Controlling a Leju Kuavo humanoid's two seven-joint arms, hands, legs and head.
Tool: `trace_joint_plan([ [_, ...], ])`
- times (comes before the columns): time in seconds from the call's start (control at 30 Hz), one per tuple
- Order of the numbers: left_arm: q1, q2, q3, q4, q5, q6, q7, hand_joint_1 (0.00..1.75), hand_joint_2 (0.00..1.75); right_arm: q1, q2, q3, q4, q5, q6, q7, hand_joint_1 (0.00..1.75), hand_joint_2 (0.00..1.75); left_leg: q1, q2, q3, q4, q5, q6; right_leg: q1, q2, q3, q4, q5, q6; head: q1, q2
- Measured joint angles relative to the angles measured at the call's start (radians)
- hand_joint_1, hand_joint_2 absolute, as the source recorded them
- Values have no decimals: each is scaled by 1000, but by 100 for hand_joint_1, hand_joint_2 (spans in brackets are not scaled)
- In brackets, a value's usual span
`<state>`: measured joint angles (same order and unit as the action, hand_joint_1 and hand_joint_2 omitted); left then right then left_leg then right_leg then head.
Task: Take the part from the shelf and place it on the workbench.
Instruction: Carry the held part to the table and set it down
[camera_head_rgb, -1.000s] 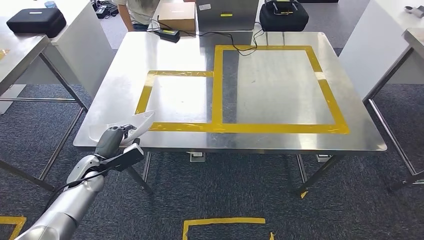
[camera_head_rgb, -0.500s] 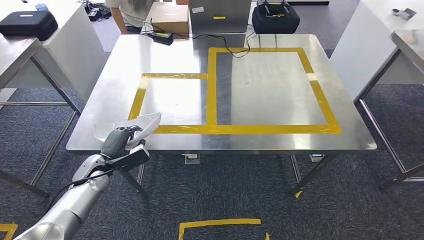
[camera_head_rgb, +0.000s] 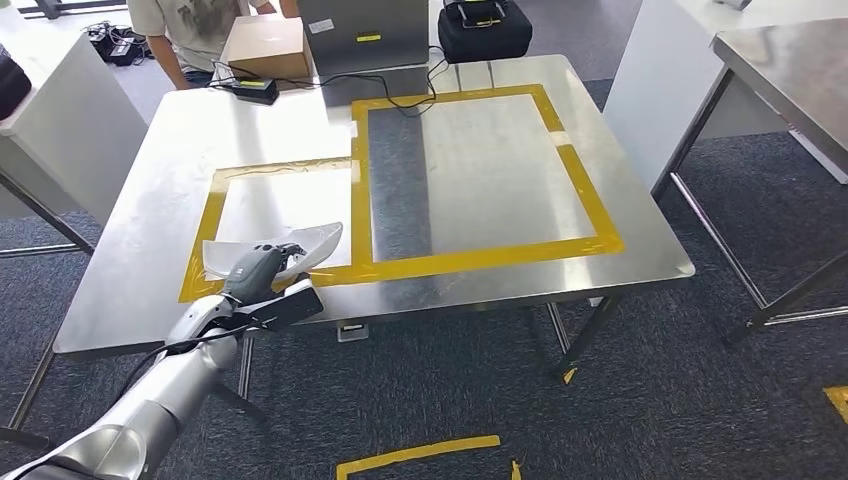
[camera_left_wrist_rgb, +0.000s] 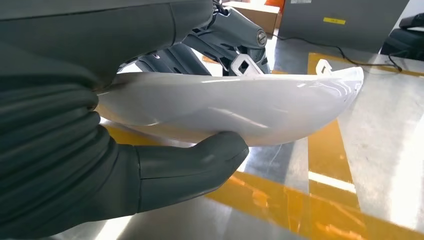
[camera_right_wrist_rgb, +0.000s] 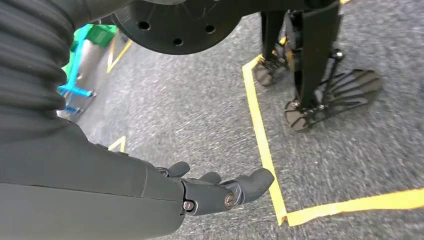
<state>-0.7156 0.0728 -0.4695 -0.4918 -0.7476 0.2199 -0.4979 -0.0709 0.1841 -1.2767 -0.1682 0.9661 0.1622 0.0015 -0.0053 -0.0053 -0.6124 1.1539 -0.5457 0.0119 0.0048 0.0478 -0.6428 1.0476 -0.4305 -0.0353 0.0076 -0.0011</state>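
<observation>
The left hand (camera_head_rgb: 262, 272) is gripping a glossy white curved plastic part (camera_head_rgb: 300, 245), thumb beneath and fingers above, holding it over the near left edge of the steel workbench (camera_head_rgb: 480, 165), above its yellow tape outline (camera_head_rgb: 470, 258). The right hand (camera_right_wrist_rgb: 220, 192) is hanging over grey carpet (camera_right_wrist_rgb: 200, 115), fingers loosely extended, holding nothing. No legible writing is showing.

1 white part (camera_head_rgb: 285, 250), 1 workbench (camera_head_rgb: 480, 150), 1 cardboard box (camera_head_rgb: 265, 48), 1 black case (camera_head_rgb: 485, 28)

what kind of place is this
Likely a workshop or robot test lab: steel workbench marked with yellow tape, grey carpet floor, and equipment cases like the black case.
</observation>
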Motion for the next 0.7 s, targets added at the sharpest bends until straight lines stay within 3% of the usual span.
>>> trace_joint_plan([
  [0.07, -23, 0, -2, 22, -12, 8, 17, 175, 175, -1, 1, -4, 0, -2, -3, -2, 0, 175, -11, -4, 29, -97, 49, 14, 5, 6, 2, 0, -2, 3, 1, 0],
  [0.1, -32, 0, -3, 33, -20, 13, 25, 175, 175, -2, 1, -6, 0, -2, -3, -1, 0, 175, -12, -5, 34, -115, 54, 5, 6, 7, 1, 1, -4, 3, 2, 0],
  [0.2, -49, 0, -12, 59, -35, 22, 37, 175, 175, -1, -2, -10, 0, -2, -4, 0, 0, 175, -11, -5, 39, -121, 61, -16, 4, 7, -1, -1, -3, 5, 1, 0],
  [0.37, -60, 1, -19, 86, -49, 27, 57, 175, 175, -1, -3, -12, 0, -2, -4, 0, 0, 175, -12, -8, 38, -121, 63, -9, 2, 6, 4, -8, 1, 12, 1, 0],
  [0.47, -75, 6, -30, 111, -93, 29, 141, 175, 175, -2, -5, -12, 0, -1, -4, 4, 0, 175, -12, -7, 38, -120, 62, -7, 2, 6, 5, -10, 2, 13, 1, 0],
  [0.57, -98, 32, -43, 144, -136, 31, 227, 175, 175, -1, -7, -12, 0, 2, -2, 5, 0, 175, -12, -6, 39, -120, 61, -5, 2, 7, 5, -10, 2, 14, 1, 0],
  [0.7, -116, 73, -63, 174, -208, 79, 232, 175, 175, -1, -12, -12, 0, 14, -1, 2, 0, 175, -12, -7, 39, -120, 61, -5, 3, 6, 4, -11, 2, 14, 1, 0],
])
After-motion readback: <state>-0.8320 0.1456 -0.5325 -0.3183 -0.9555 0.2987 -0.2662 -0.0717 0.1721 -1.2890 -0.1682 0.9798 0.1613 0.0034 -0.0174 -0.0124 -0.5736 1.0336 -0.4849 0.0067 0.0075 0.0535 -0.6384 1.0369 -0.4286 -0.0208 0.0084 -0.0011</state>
